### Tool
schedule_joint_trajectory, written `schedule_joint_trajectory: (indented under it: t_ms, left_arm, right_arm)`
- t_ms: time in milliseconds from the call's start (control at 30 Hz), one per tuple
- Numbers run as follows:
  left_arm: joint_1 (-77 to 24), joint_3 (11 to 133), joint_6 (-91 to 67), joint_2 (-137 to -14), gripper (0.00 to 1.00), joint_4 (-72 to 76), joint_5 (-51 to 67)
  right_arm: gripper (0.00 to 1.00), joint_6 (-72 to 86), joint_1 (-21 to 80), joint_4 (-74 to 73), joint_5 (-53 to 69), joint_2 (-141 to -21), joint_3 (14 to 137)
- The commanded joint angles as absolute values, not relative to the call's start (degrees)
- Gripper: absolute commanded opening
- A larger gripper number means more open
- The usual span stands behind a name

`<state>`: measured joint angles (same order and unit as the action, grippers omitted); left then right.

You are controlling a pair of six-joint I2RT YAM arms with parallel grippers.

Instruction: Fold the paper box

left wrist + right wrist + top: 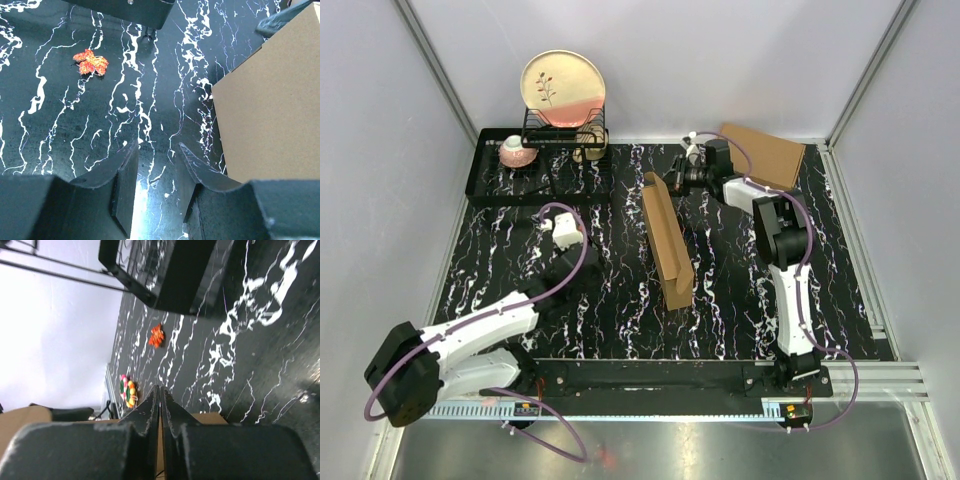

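The paper box [666, 238] is brown cardboard and stands on one long edge in the middle of the table, folded up into a long, narrow shape, still open at the top. Its broad face [270, 110] fills the right of the left wrist view. My left gripper [563, 228] [158, 145] hovers left of the paper box, open, with only the table between its fingers. My right gripper [681, 174] [160, 387] is by the box's far end, to its right, shut with nothing in it. A strip of cardboard [210, 417] shows behind its fingers.
A second brown cardboard box [765, 152] lies tilted at the back right corner. A black dish rack [540, 165] with a plate [563, 90] and cup [516, 152] stands at the back left. A red leaf [91, 62] [157, 335] and a colourful ring [128, 390] lie on the table.
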<state>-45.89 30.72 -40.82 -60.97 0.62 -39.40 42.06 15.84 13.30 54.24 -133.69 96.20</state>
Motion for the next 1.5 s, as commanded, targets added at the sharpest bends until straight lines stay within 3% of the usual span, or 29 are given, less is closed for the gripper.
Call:
schedule_joint_trajectory:
  t_ms: [0, 267, 733, 867, 1033, 1167, 1267, 1467]
  left_arm:
    - [-44.91, 32.69, -40.78, -59.33, 0.39, 0.97, -38.59]
    - [-44.65, 33.4, -41.57, -61.52, 0.39, 1.93, -36.12]
    - [-44.74, 31.82, -43.59, -61.61, 0.38, 2.55, -33.4]
    - [-44.74, 31.73, -43.77, -61.44, 0.38, 2.55, -33.75]
    - [-44.65, 33.04, -42.72, -60.65, 0.39, 1.67, -35.51]
    - [-42.9, 34.1, -42.71, -60.64, 0.39, 1.14, -35.16]
    - [-37.81, 34.01, -45.35, -61.61, 0.4, 2.28, -29.82]
    - [-31.82, 37.7, -44.3, -68.37, 0.41, 7.46, -19.88]
  right_arm:
    - [0.08, 38.06, 17.22, 8.88, 60.29, -134.82, 95.72]
    - [0.09, 37.0, 17.58, 10.19, 60.82, -131.49, 87.64]
    - [0.15, 34.1, 21.88, 5.45, 61.09, -129.38, 84.55]
    - [0.16, 36.01, 19.69, 6.93, 52.33, -124.64, 79.22]
    - [0.28, 42.01, 12.5, 9.23, 39.14, -110.07, 70.43]
    - [0.31, 38.95, 11.16, 1.34, 22.27, -95.39, 66.54]
    - [0.3, 38.67, 11.25, -3.95, 12.97, -83.35, 60.4]
    - [0.25, 39.29, 11.78, -11.24, 5.9, -59.53, 44.58]
